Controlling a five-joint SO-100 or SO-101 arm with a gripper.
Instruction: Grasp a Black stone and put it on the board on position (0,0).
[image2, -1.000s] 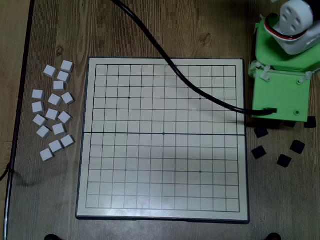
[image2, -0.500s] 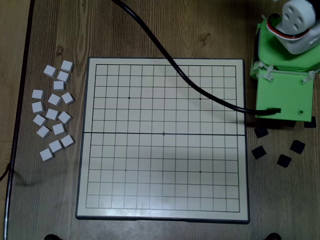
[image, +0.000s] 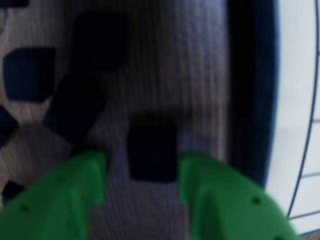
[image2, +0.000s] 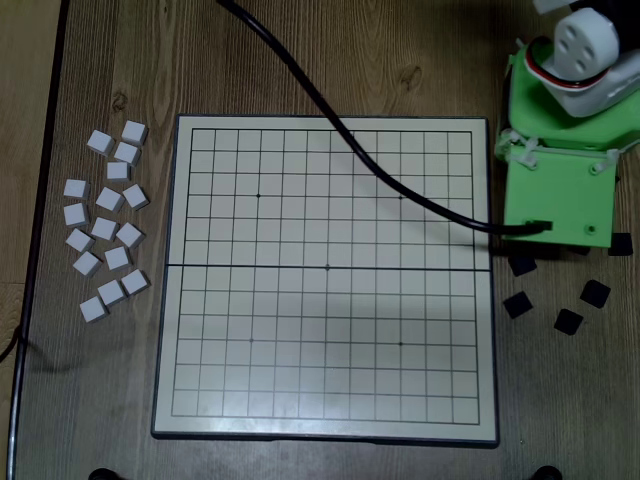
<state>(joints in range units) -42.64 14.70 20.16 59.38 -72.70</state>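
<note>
Presently the tool (image: 142, 172) stands wide, its two green fingers (image: 60, 200) set either side of the Black stone (image: 151, 154), with a gap showing between each finger and the block, so nothing is gripped yet. The wrist view is blurred, and whether the fingertips are low enough to catch the stone's sides cannot be told from it. In the overhead view the green arm body (image2: 555, 190) hides the tool and the stone beneath it; only neighbouring black pieces (image2: 517, 304) show on the wooden surface (image2: 300, 70) just past the tool. Risks noted, as judgement: first, a second black piece (image: 75, 107) lies tilted close ahead of the left finger in the wrist view, and a closing or descending finger could clip it and knock the cluster about. Second, the stone sits slightly nearer one finger; an uneven close may push it sideways or twist it rather than clamp it. Third, the stone is flat and low, so a close made too high would slip over its top. Fourth, the board (image: 300, 100) has its dark rim close beside the right finger, so any drift that way could strike the rim and shift the board. The black cable (image2: 340, 125) trails across the board and may drag during the carry.
</note>
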